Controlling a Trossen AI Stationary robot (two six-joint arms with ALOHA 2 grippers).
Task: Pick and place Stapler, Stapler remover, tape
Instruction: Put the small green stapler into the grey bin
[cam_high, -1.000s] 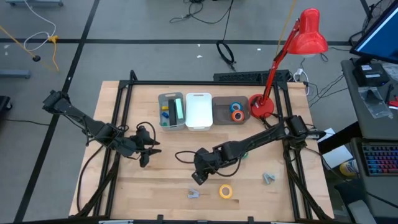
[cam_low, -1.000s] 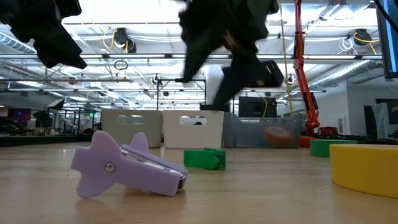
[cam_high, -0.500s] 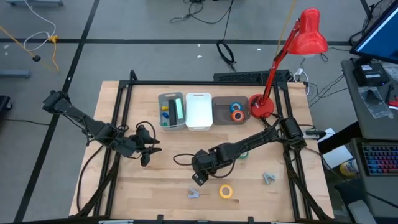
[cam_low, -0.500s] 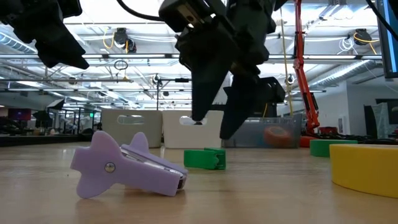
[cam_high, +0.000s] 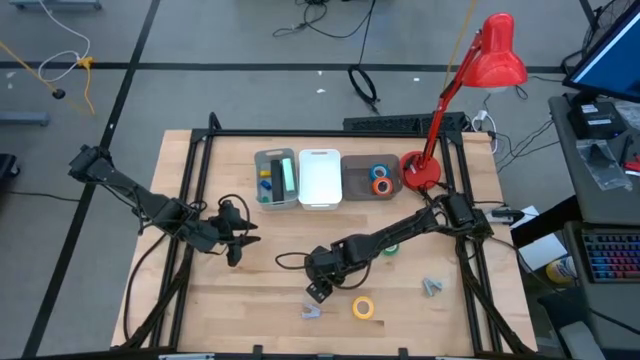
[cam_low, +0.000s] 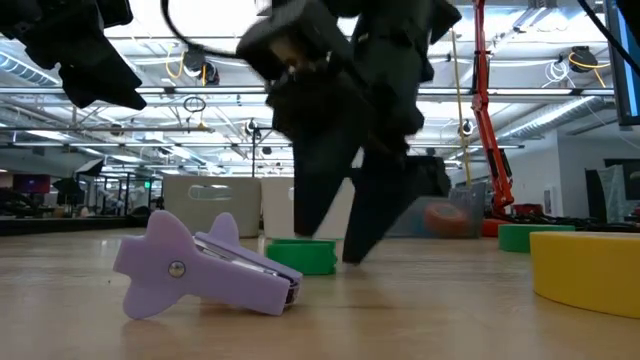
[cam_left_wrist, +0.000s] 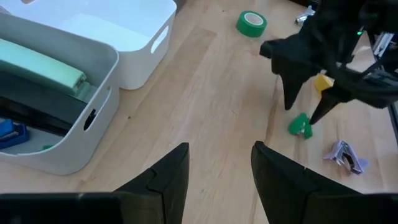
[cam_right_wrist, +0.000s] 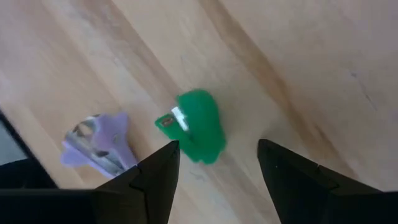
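Note:
A small green staple remover (cam_right_wrist: 198, 127) lies flat on the table, also seen in the low view (cam_low: 300, 256). My right gripper (cam_high: 318, 288) is open and low over it, one finger on each side. A purple staple remover (cam_low: 200, 265) lies just nearer, with a yellow tape roll (cam_high: 363, 307) to its right. A grey staple remover (cam_high: 432, 287) and a green tape roll (cam_high: 390, 247) lie farther right. Orange and blue tape rolls (cam_high: 381, 180) sit in the grey bin. My left gripper (cam_left_wrist: 221, 155) hovers open over the table's left part. My right gripper (cam_right_wrist: 216, 149) comes from above, pointing down, with its fingers (cam_low: 372, 225) on either side of the green staple remover. Whether a finger touches it, I cannot tell. The remover rests on the table.
Three bins stand in a row at the far side: one holding a green stapler (cam_left_wrist: 40, 65) and a dark one, a white bin (cam_high: 320, 177), and the grey bin (cam_high: 358, 182). A red desk lamp (cam_high: 425, 170) stands at the far right. Bare wood lies between the arms.
My right gripper has come almost straight down until its open fingers stand around the green staple remover. In the low view the remover now sits a little farther left than before.

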